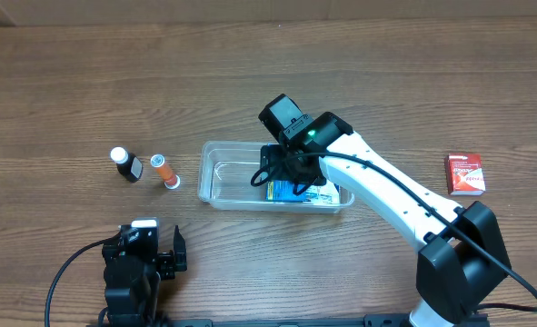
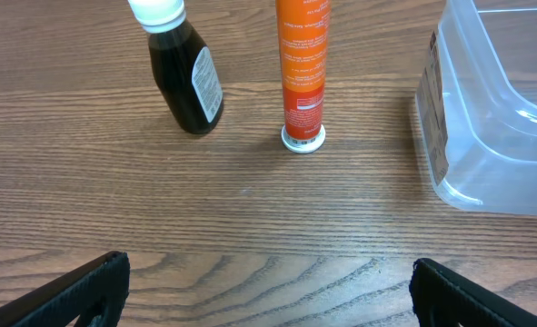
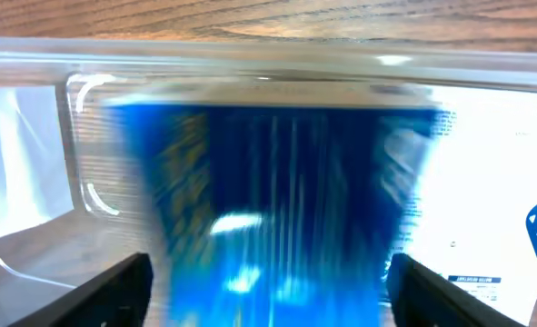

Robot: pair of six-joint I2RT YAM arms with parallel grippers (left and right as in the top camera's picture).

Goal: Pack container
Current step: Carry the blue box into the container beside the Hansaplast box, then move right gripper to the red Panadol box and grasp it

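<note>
The clear plastic container point(image 1: 215, 173) stands mid-table; it also shows at the right of the left wrist view point(image 2: 486, 109) and in the right wrist view point(image 3: 32, 145). My right gripper point(image 1: 291, 173) hangs over its right half. In the right wrist view its jaws point(image 3: 268, 282) are spread wide on either side of a blue box point(image 3: 268, 209), which is motion-blurred, with gaps on both sides. The blue box point(image 1: 286, 191) lies inside the container. My left gripper point(image 2: 268, 272) is open and empty, low over the table near the front edge.
A dark bottle with a white cap point(image 1: 127, 165) point(image 2: 188, 77) and an orange tube point(image 1: 165, 170) point(image 2: 302, 64) stand left of the container. A red box point(image 1: 465, 173) lies at the far right. A white-and-blue printed pack point(image 3: 486, 182) lies in the container beside the blue box.
</note>
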